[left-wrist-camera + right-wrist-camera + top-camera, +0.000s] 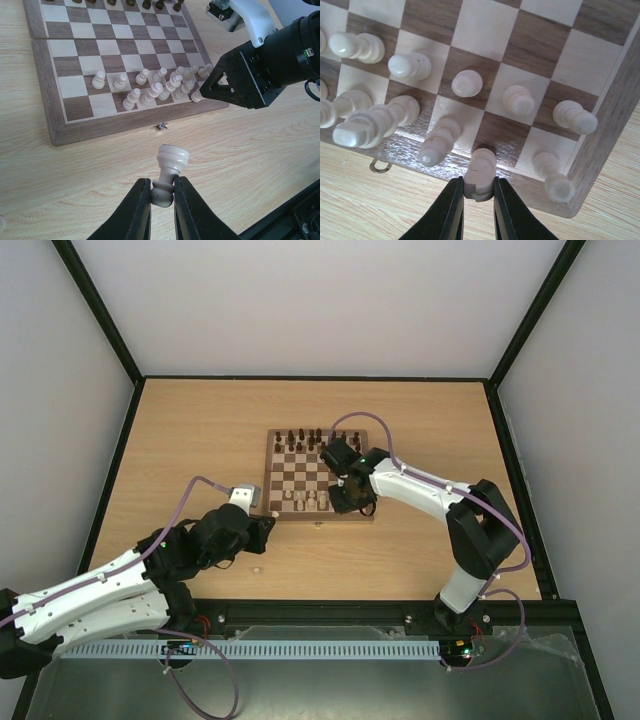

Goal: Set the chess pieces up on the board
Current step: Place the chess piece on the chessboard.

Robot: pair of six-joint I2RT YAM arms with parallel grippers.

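Currently, left end effector point(162, 191) pinching pale piece point(172, 159) off board point(42, 115), right end effector point(478, 189) pinching near-row piece point(481, 167) amid crowded neighbours point(437, 142)

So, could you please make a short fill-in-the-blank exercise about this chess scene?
The left gripper holds a pale piece over the bare ___, not the board.
The right gripper holds its piece over the ___.
The dark pieces stand along the board's ___ edge, away from the arms.
Missing words: table; board; far.

The chess pieces point(156, 90) crowd the near rows of the board point(80, 65); dark pieces point(305, 437) line its far edge.
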